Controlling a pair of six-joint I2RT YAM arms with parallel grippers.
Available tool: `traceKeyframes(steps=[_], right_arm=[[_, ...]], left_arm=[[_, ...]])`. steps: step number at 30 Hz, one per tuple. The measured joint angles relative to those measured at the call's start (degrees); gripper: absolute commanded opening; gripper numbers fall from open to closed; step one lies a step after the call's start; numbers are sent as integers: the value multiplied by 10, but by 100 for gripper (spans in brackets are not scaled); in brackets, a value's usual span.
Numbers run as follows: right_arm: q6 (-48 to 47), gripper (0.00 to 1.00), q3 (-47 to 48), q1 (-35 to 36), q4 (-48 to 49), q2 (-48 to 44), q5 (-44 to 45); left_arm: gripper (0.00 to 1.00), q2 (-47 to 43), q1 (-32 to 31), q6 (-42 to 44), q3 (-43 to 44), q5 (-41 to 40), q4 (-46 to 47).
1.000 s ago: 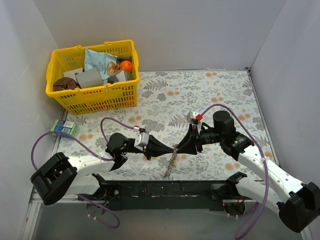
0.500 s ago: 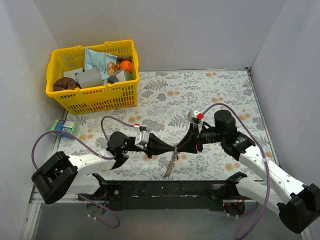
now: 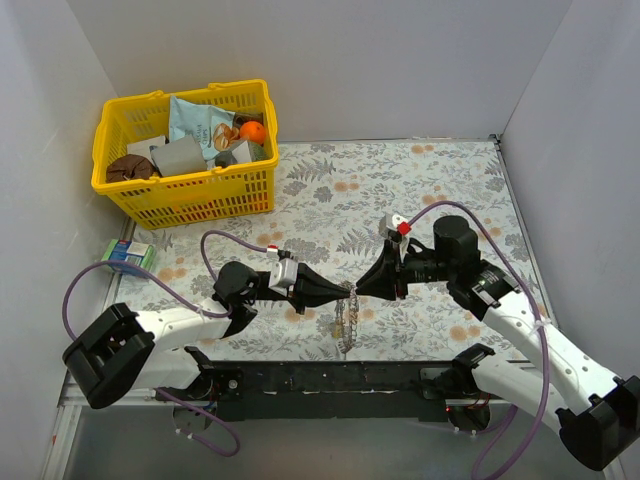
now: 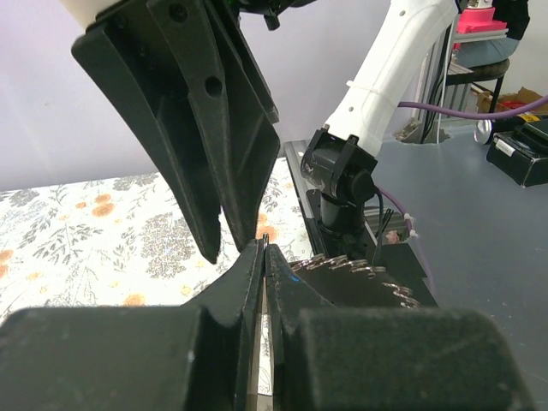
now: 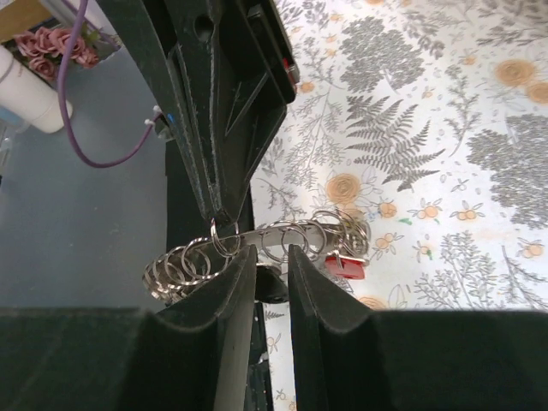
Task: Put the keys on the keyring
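While your left gripper [image 4: 264, 250] is clamping the keyring [image 5: 190, 262] | right gripper [image 5: 272, 253] is hovering ajar, empty | small red block showing beside the keyring.

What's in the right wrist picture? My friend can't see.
The left gripper pinches a silver keyring fringed with small rings, above a flowery tablecloth. The right gripper sits just below, slightly open. A small red block shows beside it.

Top cam: high, rear, looking down. Wrist cams: close along own jaws, opposed; share keyring [image 5: 270, 231] at jaw tips.
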Motion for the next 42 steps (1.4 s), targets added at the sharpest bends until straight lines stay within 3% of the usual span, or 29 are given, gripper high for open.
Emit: traceKeyframes(steps=[5,8,10,15,35,41,42], right_arm=[[-11,29,31,-6,-30,-14,35],[-12,37,44,-12,-36,-22,36],[-10,45,51,-15,-34,-22,21],[-8,45,52,-16,-28,-10,-35],[2,31,38,-16,-15,23,-123],[17,16,30,-16,5,24,-125],[21,8,28,-16,9,25,-125]], left_arm=[[0,-11,4,3,0,0,-5],[0,-20,6,5,0,1,-10],[0,-25,8,6,0,1,-11],[0,-26,9,6,0,8,-12],[0,-33,11,6,35,25,-31],[0,-33,11,6,40,32,-39],[0,-33,11,6,40,34,-41]])
